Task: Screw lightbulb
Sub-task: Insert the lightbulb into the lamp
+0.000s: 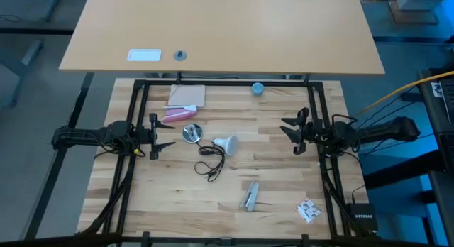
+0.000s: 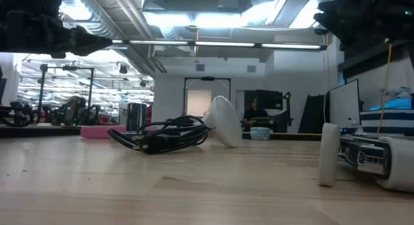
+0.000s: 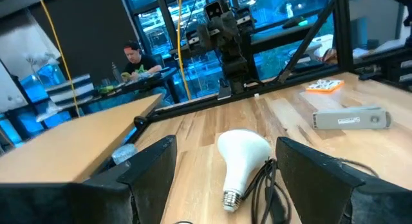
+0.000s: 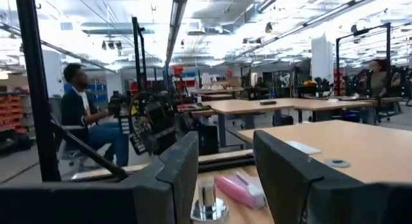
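The white frosted lightbulb (image 1: 226,143) lies on its side on the wooden table, mid-table, with its metal screw base (image 3: 230,199) pointing toward my left gripper. A thin black cord (image 1: 211,162) lies coiled beside it. A round shiny silver disc (image 1: 191,133) stands just left of the bulb. My left gripper (image 1: 153,137) hovers open at the table's left, empty; its wrist view shows the bulb (image 3: 242,154) ahead between its fingers. My right gripper (image 1: 299,131) hovers open at the table's right, empty. The low view shows the bulb (image 2: 224,121) behind the cord (image 2: 165,136).
A pink object (image 1: 177,113) and a tan box (image 1: 187,96) lie at the far left, a blue cup (image 1: 257,89) at the far edge. A grey tool (image 1: 250,195) and a small patterned piece (image 1: 308,210) lie near the front. People sit beyond the table (image 4: 80,114).
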